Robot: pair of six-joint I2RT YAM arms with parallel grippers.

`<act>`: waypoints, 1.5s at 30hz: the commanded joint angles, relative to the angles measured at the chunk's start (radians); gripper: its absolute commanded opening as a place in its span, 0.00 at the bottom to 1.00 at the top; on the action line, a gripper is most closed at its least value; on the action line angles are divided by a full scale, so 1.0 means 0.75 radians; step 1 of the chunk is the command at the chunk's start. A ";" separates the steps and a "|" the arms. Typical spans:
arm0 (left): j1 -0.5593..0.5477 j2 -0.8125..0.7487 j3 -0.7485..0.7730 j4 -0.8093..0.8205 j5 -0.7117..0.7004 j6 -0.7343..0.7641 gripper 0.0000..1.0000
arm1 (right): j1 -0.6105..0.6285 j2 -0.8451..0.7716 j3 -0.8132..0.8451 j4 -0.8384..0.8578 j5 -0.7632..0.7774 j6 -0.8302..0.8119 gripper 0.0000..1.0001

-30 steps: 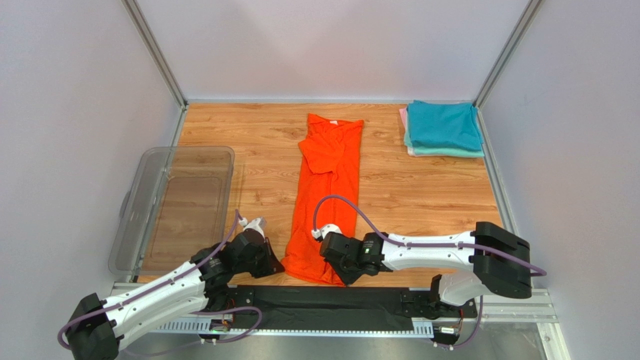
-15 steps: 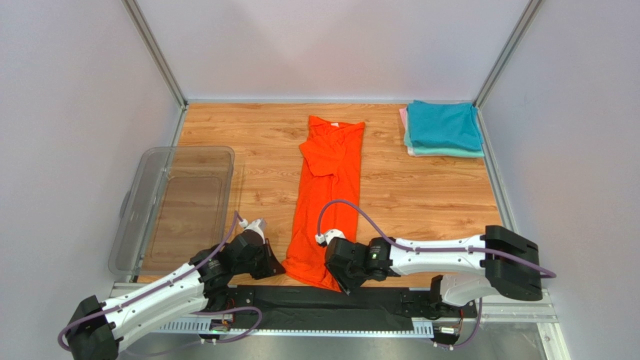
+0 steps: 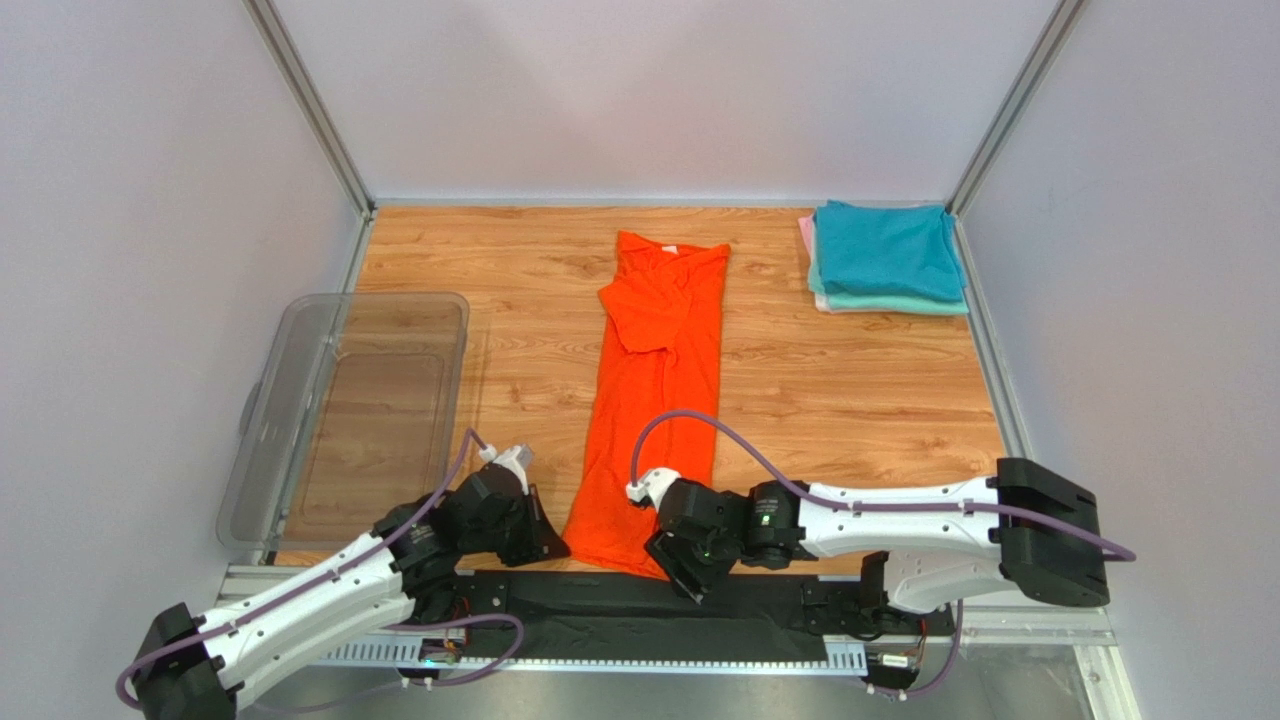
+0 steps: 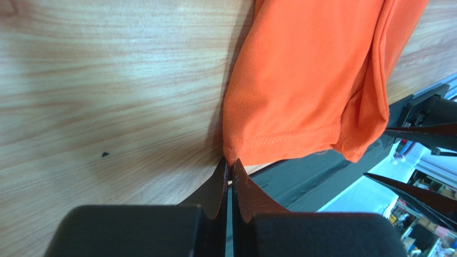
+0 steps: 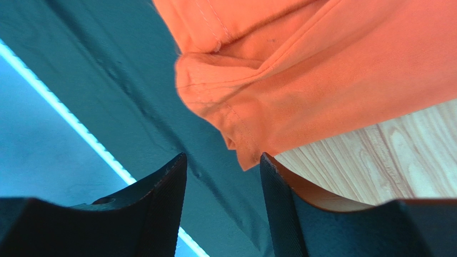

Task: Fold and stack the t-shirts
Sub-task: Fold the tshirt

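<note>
The bright orange t-shirt [image 3: 654, 390] lies as a long narrow strip down the middle of the table, collar far and hem near. My left gripper [image 3: 546, 543] sits at the hem's near left corner. In the left wrist view its jaws [image 4: 231, 160] are shut, with that corner of orange fabric [image 4: 306, 80] pinched at the tips. My right gripper [image 3: 672, 564] is at the hem's near right corner. Its jaws [image 5: 223, 156] stand open, and the orange hem corner [image 5: 241, 152] hangs just beyond the tips. Folded t-shirts are stacked at the far right, teal [image 3: 887, 248] over mint green [image 3: 890, 305], with a pale pink edge [image 3: 807, 233].
A clear plastic tub [image 3: 353, 413] lies along the left side of the table. A black strip [image 3: 646, 608] runs along the near edge under the hem. Grey walls and metal frame posts close in the table on three sides.
My right gripper has opened, let go of the hem corner and drawn back toward the near edge. The left gripper has stayed at the left hem corner and closed fully.
</note>
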 commanded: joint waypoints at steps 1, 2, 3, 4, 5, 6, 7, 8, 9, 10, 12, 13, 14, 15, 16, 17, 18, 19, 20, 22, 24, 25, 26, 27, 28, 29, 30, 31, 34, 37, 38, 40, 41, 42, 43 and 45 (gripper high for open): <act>0.003 -0.025 0.018 -0.057 0.047 -0.026 0.00 | 0.014 0.075 -0.007 0.051 -0.013 -0.029 0.55; 0.003 -0.031 0.020 -0.065 0.047 -0.028 0.00 | 0.017 0.099 0.005 0.047 -0.017 -0.033 0.55; 0.003 -0.039 0.024 -0.077 0.051 -0.032 0.00 | 0.021 0.138 0.022 0.047 -0.021 -0.037 0.55; 0.003 -0.056 0.032 -0.084 0.055 -0.034 0.00 | 0.023 0.158 0.032 0.047 -0.019 -0.039 0.55; 0.003 -0.066 0.036 -0.090 0.065 -0.034 0.00 | 0.023 0.175 0.040 0.041 -0.017 -0.035 0.54; 0.003 -0.076 0.038 -0.110 0.066 -0.036 0.00 | 0.023 0.212 0.053 0.039 -0.007 -0.031 0.51; 0.003 -0.101 0.050 -0.122 0.059 -0.036 0.00 | 0.023 0.224 0.059 0.037 -0.005 -0.027 0.37; 0.003 -0.115 0.054 -0.137 0.055 -0.038 0.00 | 0.025 0.230 0.063 0.033 -0.005 -0.025 0.29; 0.003 -0.125 0.059 -0.171 0.051 -0.038 0.00 | 0.031 0.234 0.069 0.027 0.016 -0.019 0.23; 0.003 -0.150 0.069 -0.186 0.051 -0.040 0.00 | 0.033 0.230 0.073 0.017 0.030 0.002 0.18; 0.003 -0.174 0.077 -0.231 0.055 -0.046 0.00 | 0.049 0.210 0.081 -0.022 0.077 0.024 0.15; 0.003 -0.203 0.085 -0.245 0.065 -0.049 0.00 | 0.057 0.173 0.085 -0.033 0.079 0.033 0.13; 0.003 -0.217 0.089 -0.261 0.070 -0.053 0.00 | 0.068 0.153 0.085 -0.037 0.073 0.037 0.12; 0.003 -0.232 0.095 -0.290 0.074 -0.051 0.00 | 0.084 0.134 0.085 -0.035 0.055 0.041 0.11; 0.003 -0.264 0.110 -0.321 0.072 -0.049 0.00 | 0.088 0.092 0.083 -0.027 0.004 0.055 0.11; 0.003 -0.281 0.118 -0.335 0.068 -0.047 0.00 | 0.092 0.077 0.083 -0.020 -0.025 0.065 0.11; 0.003 -0.311 0.140 -0.347 0.064 -0.030 0.00 | 0.092 0.061 0.081 -0.022 -0.031 0.073 0.10; 0.003 -0.322 0.151 -0.354 0.057 -0.024 0.00 | 0.094 0.046 0.081 -0.037 -0.025 0.088 0.10; 0.003 -0.330 0.161 -0.358 0.051 -0.020 0.00 | 0.092 0.024 0.083 -0.045 -0.011 0.100 0.10; 0.003 -0.332 0.200 -0.356 0.011 0.008 0.00 | 0.092 0.005 0.098 -0.081 0.032 0.104 0.10; 0.003 -0.298 0.240 -0.356 -0.028 0.035 0.00 | 0.082 -0.013 0.112 -0.102 0.106 0.098 0.10; 0.003 -0.279 0.255 -0.352 -0.061 0.052 0.00 | 0.074 -0.019 0.122 -0.112 0.114 0.098 0.10; 0.003 -0.261 0.271 -0.327 -0.071 0.068 0.00 | 0.062 -0.025 0.134 -0.118 0.114 0.092 0.10; 0.003 -0.214 0.302 -0.305 -0.082 0.078 0.00 | 0.033 -0.036 0.143 -0.127 0.124 0.088 0.10; 0.003 -0.189 0.320 -0.286 -0.104 0.090 0.00 | 0.017 -0.042 0.151 -0.141 0.130 0.084 0.09; 0.003 -0.165 0.335 -0.240 -0.120 0.115 0.00 | -0.004 -0.048 0.157 -0.167 0.143 0.078 0.10; 0.003 -0.116 0.359 -0.211 -0.155 0.127 0.00 | -0.036 -0.064 0.173 -0.182 0.183 0.055 0.10; 0.003 -0.091 0.369 -0.188 -0.165 0.135 0.00 | -0.057 -0.068 0.183 -0.208 0.212 0.045 0.10; 0.003 0.032 0.416 -0.090 -0.231 0.184 0.00 | -0.126 -0.079 0.233 -0.239 0.265 -0.006 0.10; 0.005 0.163 0.504 -0.051 -0.302 0.276 0.00 | -0.194 -0.079 0.269 -0.249 0.306 -0.077 0.10; 0.005 0.195 0.529 -0.061 -0.337 0.301 0.00 | -0.214 -0.077 0.276 -0.249 0.323 -0.098 0.09; 0.011 0.283 0.604 -0.071 -0.427 0.354 0.00 | -0.282 -0.060 0.302 -0.247 0.347 -0.149 0.09; 0.017 0.310 0.627 -0.069 -0.442 0.373 0.00 | -0.321 -0.050 0.314 -0.245 0.353 -0.168 0.09; 0.025 0.365 0.672 -0.063 -0.450 0.393 0.00 | -0.335 -0.042 0.323 -0.245 0.374 -0.188 0.09; 0.044 0.390 0.692 -0.047 -0.446 0.426 0.00 | -0.347 -0.034 0.345 -0.243 0.398 -0.221 0.08; 0.062 0.455 0.744 -0.014 -0.434 0.465 0.00 | -0.390 -0.009 0.366 -0.239 0.433 -0.252 0.08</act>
